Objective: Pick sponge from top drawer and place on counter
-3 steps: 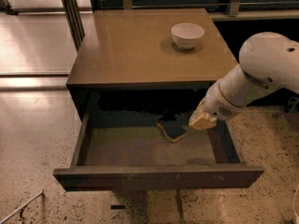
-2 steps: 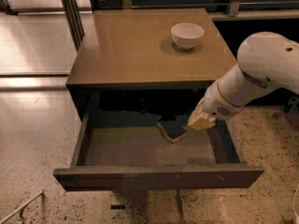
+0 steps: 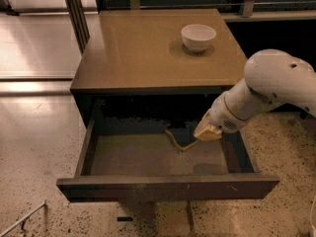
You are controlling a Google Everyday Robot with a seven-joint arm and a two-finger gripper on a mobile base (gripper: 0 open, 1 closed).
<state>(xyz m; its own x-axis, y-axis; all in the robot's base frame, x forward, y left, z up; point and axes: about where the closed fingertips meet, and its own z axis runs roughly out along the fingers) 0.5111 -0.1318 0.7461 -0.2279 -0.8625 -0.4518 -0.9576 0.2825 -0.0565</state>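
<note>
The top drawer is pulled open below the counter, its olive-brown floor showing. The sponge is in the drawer's right middle, dark on top with a yellow edge along its near side, and it sits tilted. My gripper, with tan foam pads, reaches down into the drawer from the right on the white arm. It meets the sponge's right end and is opening. The sponge's far side is lost in the drawer's shadow.
A white bowl stands on the counter's far right part. The drawer's dark front juts toward the camera. Speckled floor lies around the cabinet, and a dark metal post stands at the back left.
The gripper has shifted slightly down and left at the sponge's right end. The sponge now sits tilted, with less of its yellow edge showing.
</note>
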